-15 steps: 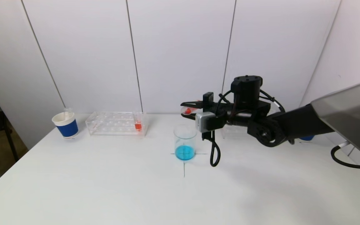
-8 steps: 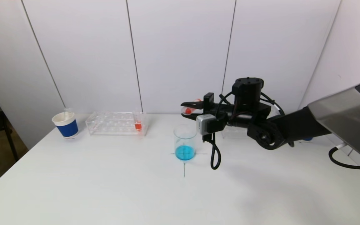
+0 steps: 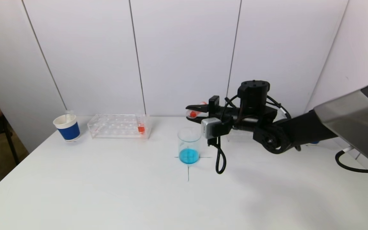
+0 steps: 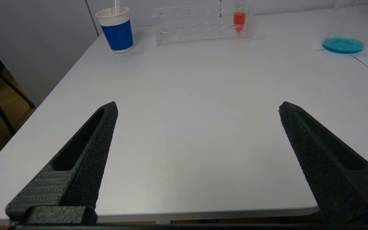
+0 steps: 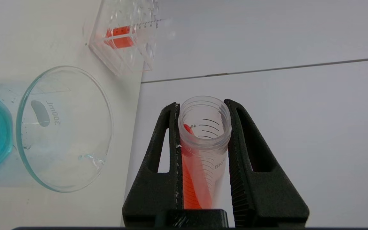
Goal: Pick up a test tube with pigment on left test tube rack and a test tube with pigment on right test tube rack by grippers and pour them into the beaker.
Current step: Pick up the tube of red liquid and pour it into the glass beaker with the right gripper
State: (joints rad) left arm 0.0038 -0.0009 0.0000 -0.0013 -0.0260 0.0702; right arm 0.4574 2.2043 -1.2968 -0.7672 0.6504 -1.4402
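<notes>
The right end effector clamps a tilted tube above the beaker rim, frame centre. The left end effector gapes over bare tabletop.

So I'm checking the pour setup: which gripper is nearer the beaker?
Right. The right gripper, shut on a tilted test tube of red pigment, hangs just above and behind the beaker. The left gripper is open, well above the table's near edge, far from it.
</notes>
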